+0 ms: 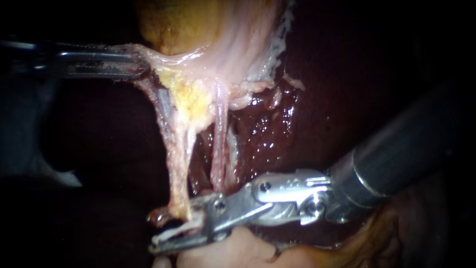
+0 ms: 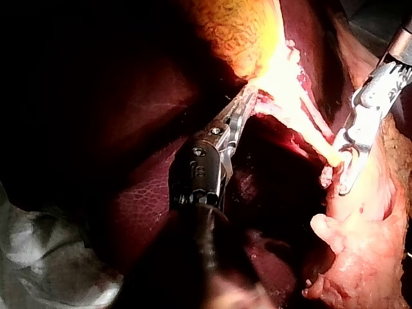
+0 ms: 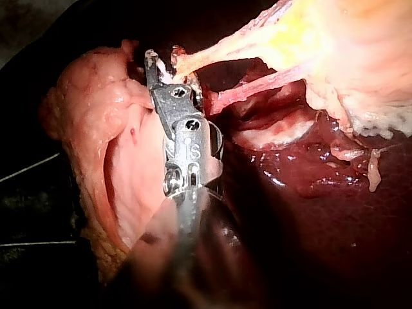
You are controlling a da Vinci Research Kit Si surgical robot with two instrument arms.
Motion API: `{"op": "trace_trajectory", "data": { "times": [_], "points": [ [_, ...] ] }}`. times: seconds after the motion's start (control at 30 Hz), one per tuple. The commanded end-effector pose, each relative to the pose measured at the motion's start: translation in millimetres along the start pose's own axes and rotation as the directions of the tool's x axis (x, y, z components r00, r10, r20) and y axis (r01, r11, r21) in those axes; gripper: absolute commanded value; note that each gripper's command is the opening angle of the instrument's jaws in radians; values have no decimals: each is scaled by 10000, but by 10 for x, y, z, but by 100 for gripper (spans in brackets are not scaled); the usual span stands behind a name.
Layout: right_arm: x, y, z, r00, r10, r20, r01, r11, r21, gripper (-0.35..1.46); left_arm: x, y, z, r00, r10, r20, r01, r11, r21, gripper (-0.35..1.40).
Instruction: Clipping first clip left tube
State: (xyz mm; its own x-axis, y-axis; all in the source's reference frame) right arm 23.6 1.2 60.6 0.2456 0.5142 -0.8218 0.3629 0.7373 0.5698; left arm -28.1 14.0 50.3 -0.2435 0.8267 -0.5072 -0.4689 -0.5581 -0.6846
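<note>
Coming in from the left, my left instrument [image 1: 135, 62] has its jaws shut on the pale lower edge of the yellow gallbladder [image 1: 188, 30] and holds it taut; the left wrist view shows the same hold [image 2: 248, 100]. Two tubes hang down from the gallbladder: the left tube [image 1: 176, 164] and the thinner right tube [image 1: 218, 149]. My right instrument [image 1: 173, 229] reaches in from the right. Its jaws stand open around the left tube's lower end, with a white clip [image 1: 166, 234] between them. The right wrist view shows those jaws [image 3: 158, 67] at the tube's end [image 3: 212, 55].
Dark red liver [image 1: 277, 129] lies behind and to the right of the tubes. A pale pink fold of tissue [image 1: 238, 250] lies under my right instrument's jaws and beside them in the right wrist view [image 3: 109, 129].
</note>
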Motion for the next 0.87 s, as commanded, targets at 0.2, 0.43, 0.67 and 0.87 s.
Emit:
{"op": "trace_trajectory", "data": {
  "times": [0.2, 0.43, 0.67, 0.87],
  "points": [
    [-1, 2, 0, 9999, 121, -52, -122, 9998, -133, -35, 0, 0, 0, 10000, 0, 2, 0, 10000, 0, -35],
    [-5, 7, -2, 9981, 600, 105, -598, 9981, -177, -35, 0, 0, 0, 10000, 0, 3, 0, 10000, -2, -35],
    [-7, 9, -3, 9978, 654, 105, -652, 9977, -179, -35, 0, 0, 0, 10000, -1, 3, 1, 10000, -2, -35],
    [-7, 9, -3, 9970, 770, 94, -768, 9968, -212, -35, 1, 0, -1, 10000, -4, 4, 4, 10000, -3, -35]
  ]
}}
